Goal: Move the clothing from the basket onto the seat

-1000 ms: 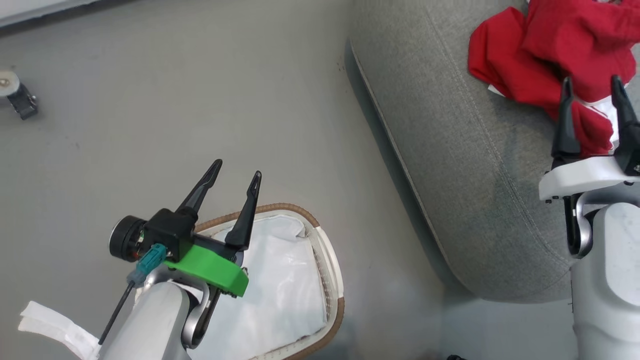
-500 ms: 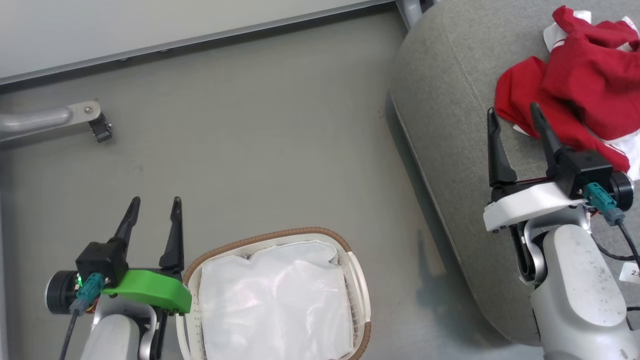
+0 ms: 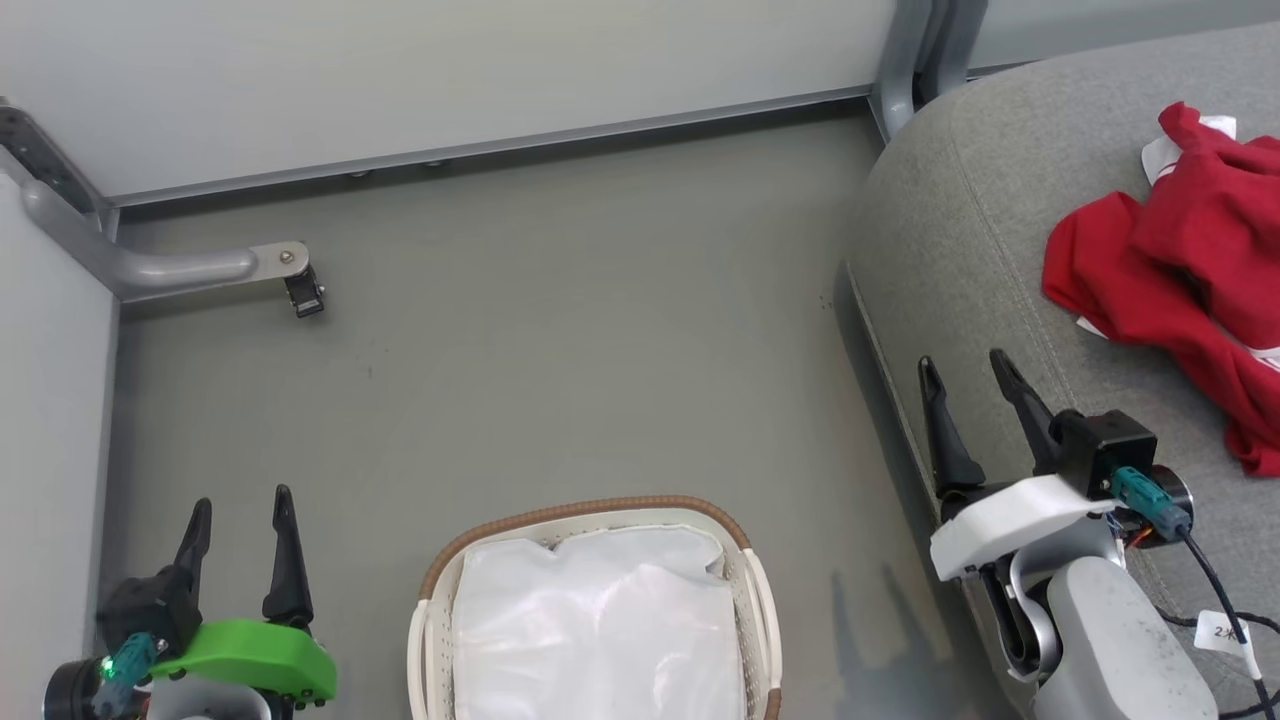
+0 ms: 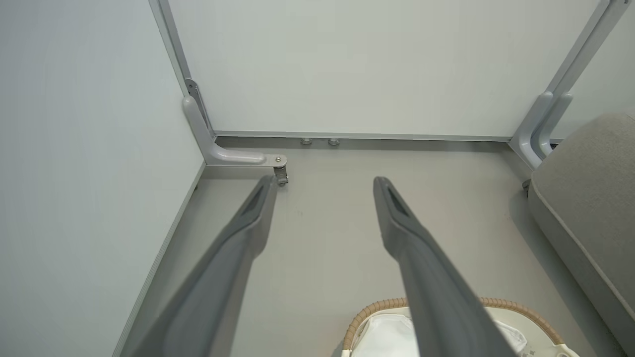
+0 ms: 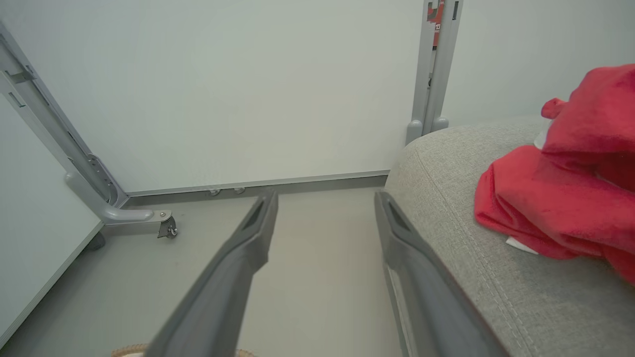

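Red clothing [image 3: 1190, 250] right of right gripper [image 3: 962, 360]

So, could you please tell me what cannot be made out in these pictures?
- The clothing: head view, right edge cuts it off; how many garments cannot be told.
- The basket: head view, bottom edge cuts off its near end.
- The seat: head view, right edge cuts it off.
- The small white tag at the lower right: head view, writing too small to read.
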Tool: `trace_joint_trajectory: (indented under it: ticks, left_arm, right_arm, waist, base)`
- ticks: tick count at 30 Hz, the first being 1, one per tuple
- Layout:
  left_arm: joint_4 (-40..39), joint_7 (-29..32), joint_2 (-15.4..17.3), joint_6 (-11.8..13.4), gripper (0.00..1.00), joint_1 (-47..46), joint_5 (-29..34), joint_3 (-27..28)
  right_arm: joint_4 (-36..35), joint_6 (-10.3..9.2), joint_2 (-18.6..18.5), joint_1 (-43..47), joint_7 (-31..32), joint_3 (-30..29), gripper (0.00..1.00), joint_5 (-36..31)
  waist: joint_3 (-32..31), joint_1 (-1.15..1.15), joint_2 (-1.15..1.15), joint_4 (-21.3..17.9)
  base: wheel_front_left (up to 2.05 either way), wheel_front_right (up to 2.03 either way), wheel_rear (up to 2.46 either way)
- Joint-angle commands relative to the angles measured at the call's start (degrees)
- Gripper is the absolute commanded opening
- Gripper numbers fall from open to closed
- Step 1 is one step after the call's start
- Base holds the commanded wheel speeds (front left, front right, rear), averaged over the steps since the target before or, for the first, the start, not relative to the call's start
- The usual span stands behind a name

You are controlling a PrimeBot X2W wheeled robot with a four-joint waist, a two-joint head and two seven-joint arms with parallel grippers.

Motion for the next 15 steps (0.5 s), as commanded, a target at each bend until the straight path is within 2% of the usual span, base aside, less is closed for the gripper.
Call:
trace_joint_trajectory:
  ticks: [1, 12, 13, 15]
  left_arm:
    - [-0.49, 0.02, -0.19, -0.02, 1.00, 1.07, 0.13, 0.68]
    - [-1.52, 0.02, -1.40, -0.02, 1.00, 5.51, -2.65, 1.87]
    - [-1.41, 0.00, -1.50, 0.00, 0.00, 4.74, -2.48, 1.78]
    - [-0.65, 0.06, -1.70, 0.00, 0.00, 4.70, -2.57, 1.77]
  right_arm:
    - [0.49, -0.08, -0.24, 1.22, -0.26, 0.13, 1.00, 0.66]
    - [1.66, -0.08, -0.21, 5.18, -0.26, 1.03, 1.00, 1.92]
    - [1.62, 0.00, 0.03, 4.62, 0.00, 1.09, 0.00, 2.02]
    - [2.29, 0.00, 0.23, 4.87, 0.06, 1.13, 0.00, 2.11]
  waist:
    - [-1.46, 0.00, 0.00, 0.92]
    - [-4.36, 0.00, 0.00, 0.83]
    - [-4.28, 0.00, 0.00, 0.86]
    - [-4.37, 0.00, 0.00, 0.86]
  base:
    - [0.00, 0.00, 0.00]
    - [0.00, 0.00, 0.00]
    - [0.00, 0.00, 0.00]
    - [0.00, 0.00, 0.00]
